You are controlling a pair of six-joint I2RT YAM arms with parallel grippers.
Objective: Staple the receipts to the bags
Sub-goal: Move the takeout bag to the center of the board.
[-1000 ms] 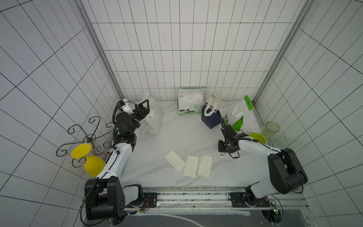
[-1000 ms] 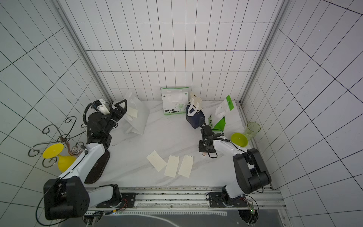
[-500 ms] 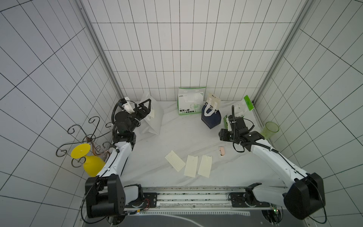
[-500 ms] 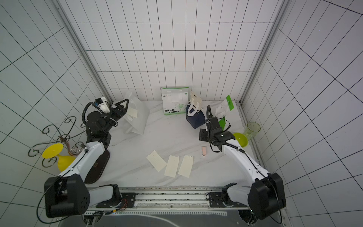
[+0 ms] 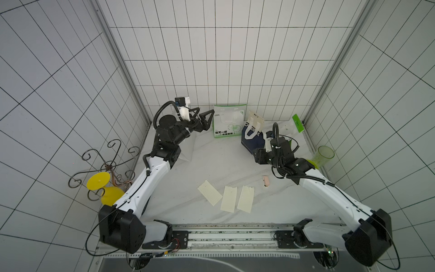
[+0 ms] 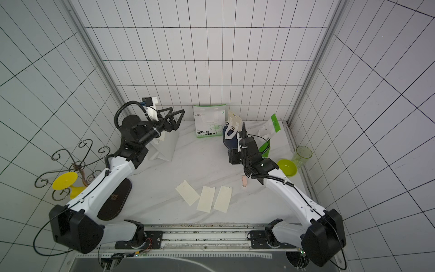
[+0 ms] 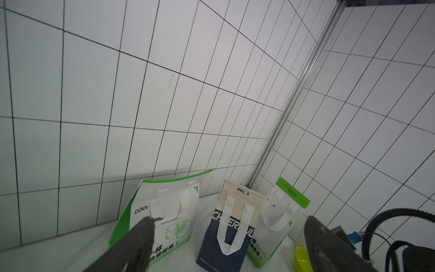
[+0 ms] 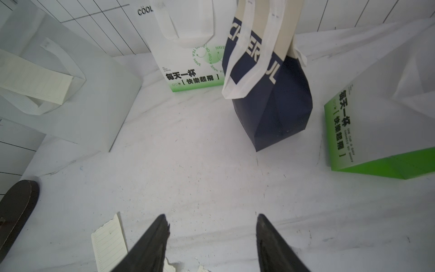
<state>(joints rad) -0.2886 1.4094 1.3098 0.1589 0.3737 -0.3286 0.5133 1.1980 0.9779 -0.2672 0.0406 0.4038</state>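
Nearest my base, three receipts lie flat on the bench point(image 5: 211, 164) side by side: the left receipt point(image 5: 209, 196), the middle receipt point(image 5: 228, 199) and the right receipt point(image 5: 245, 199). All three are apart from both pincers. A small pink object point(image 5: 266, 184) lies just beyond the right receipt and is too small to identify. My right pincer point(image 8: 210, 216) is positioned above bare bench, beyond the receipts. Its jaws are partly open and nothing is between them. In the right wrist view the notched end of one receipt lies near one of its fingers, and the navy bag point(image 8: 273, 106) stands ahead of the fingertips, clear of them. Next to the navy bag, toward my right side, leans a green-and-white bag point(image 8: 376, 113). Toward my left stands the white bag point(image 6: 164, 146), with a fourth receipt point(image 8: 30, 77) lying against its face. I cannot tell whether that receipt is fastened. My left pincer point(image 5: 200, 119) is raised above the white bag, its jaws spread wide and empty, touching no bag. A second green-and-white bag point(image 5: 229, 123) leans on the back wall, in line with the left pincer's fingertips.
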